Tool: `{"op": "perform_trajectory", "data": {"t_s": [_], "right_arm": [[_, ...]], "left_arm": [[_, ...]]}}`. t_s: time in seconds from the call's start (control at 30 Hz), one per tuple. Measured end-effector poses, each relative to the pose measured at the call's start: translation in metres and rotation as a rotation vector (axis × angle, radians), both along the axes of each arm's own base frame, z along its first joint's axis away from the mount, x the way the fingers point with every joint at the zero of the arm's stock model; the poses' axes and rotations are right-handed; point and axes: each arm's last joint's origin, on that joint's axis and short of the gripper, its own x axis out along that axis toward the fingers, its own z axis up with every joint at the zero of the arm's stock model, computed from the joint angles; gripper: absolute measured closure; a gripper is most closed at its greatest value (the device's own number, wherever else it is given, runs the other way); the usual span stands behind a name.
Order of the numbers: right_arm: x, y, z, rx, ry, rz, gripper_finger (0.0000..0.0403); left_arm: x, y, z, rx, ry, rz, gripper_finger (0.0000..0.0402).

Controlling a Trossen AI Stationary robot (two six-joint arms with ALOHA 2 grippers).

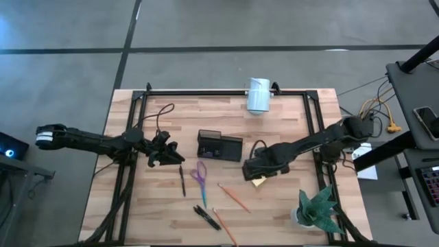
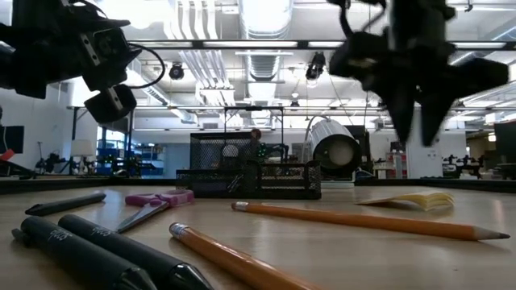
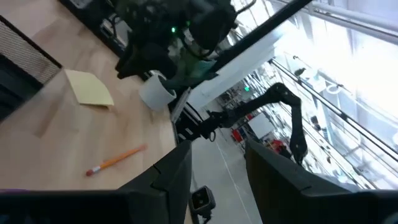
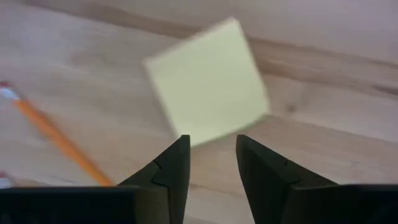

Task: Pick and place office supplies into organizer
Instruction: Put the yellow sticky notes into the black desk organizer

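Up close, two black markers [image 2: 89, 254] and an orange pencil [image 2: 234, 259] lay across the wood. Your right gripper [image 4: 211, 155] hovered directly over the yellow sticky-note pad [image 4: 208, 88], fingers parted, nothing pinched (pad flat on the table [image 1: 295, 130], just right of the organizer [image 1: 219, 145]). Your left gripper [image 1: 162, 149] waited left of the organizer, fingers spread, empty. Purple scissors [image 1: 199, 175] lay in front of the organizer.
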Motion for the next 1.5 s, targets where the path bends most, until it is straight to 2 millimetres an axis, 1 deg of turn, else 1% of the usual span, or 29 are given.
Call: {"op": "perform_trajectory", "data": {"t_s": [0.1, 0.17, 0.3, 0.43, 0.6, 0.67, 0.77, 0.87, 1.13, 1.37, 1.5], "right_arm": [[-0.012, -0.002, -0.016, -0.002, 0.065, 0.006, 0.0258], [-0.016, -0.004, -0.023, -0.006, 0.082, 0.021, 0.0242], [-0.013, -0.009, -0.031, -0.009, 0.026, 0.09, 0.0209], [-0.013, -0.02, -0.038, -0.025, 0.008, 0.146, 0.0181], [-0.017, -0.036, -0.047, -0.034, 0.035, 0.185, 0.0156], [-0.015, -0.041, -0.049, -0.015, -0.002, 0.207, 0.0149], [-0.007, -0.044, -0.05, 0.029, -0.096, 0.246, 0.0142], [0.0, -0.044, -0.048, 0.033, -0.164, 0.273, 0.014], [-0.008, -0.043, -0.057, 0.024, -0.129, 0.28, 0.014], [-0.001, -0.027, -0.051, 0.018, -0.213, 0.334, 0.0142], [-0.002, -0.023, -0.053, -0.008, -0.2, 0.344, 0.0142]], "left_arm": [[0.001, 0.001, -0.001, -0.002, 0.009, 0.018, 0.0269], [0.002, 0.001, -0.003, -0.005, 0.023, 0.026, 0.0269], [0.004, 0.001, -0.005, -0.011, 0.042, 0.034, 0.0269], [0.007, 0.002, -0.004, -0.013, 0.049, 0.043, 0.0269], [0.01, 0.002, -0.003, -0.016, 0.055, 0.068, 0.0269], [0.011, 0.003, -0.002, -0.016, 0.058, 0.079, 0.0269], [0.012, 0.003, -0.002, -0.017, 0.059, 0.086, 0.0269], [0.012, 0.003, -0.002, -0.018, 0.064, 0.088, 0.0269], [0.013, 0.004, -0.003, -0.02, 0.067, 0.115, 0.0269], [0.014, 0.004, -0.005, -0.021, 0.082, 0.117, 0.0269], [0.015, 0.004, -0.006, -0.021, 0.093, 0.117, 0.0269]]}}
